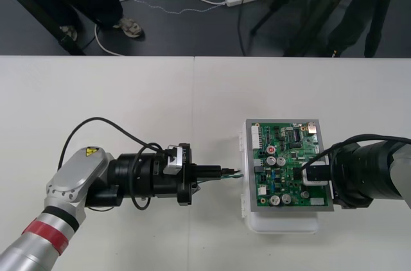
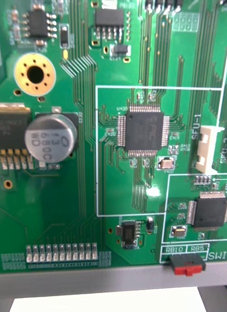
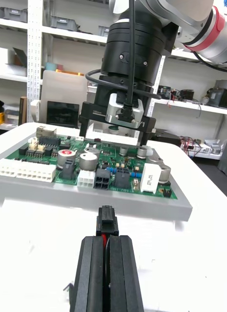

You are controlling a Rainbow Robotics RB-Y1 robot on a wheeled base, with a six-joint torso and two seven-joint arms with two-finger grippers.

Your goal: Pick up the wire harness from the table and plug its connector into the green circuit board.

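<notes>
One plug [image 3: 107, 220], clamped by left jaws, faces board [image 1: 286, 162] beneath right arm [image 1: 366, 171].

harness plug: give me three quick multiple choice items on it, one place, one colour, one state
1. Where is the plug? A already seated B just short of the board's left edge C lying by the right arm
2. Its colour? A white B black C yellow
3. The left gripper is: A open B shut on the plug C parked at the table's edge
Answers: B, a gap of table shows between plug and board; B, its body is black; B, the fingers clamp it from both sides.
</notes>
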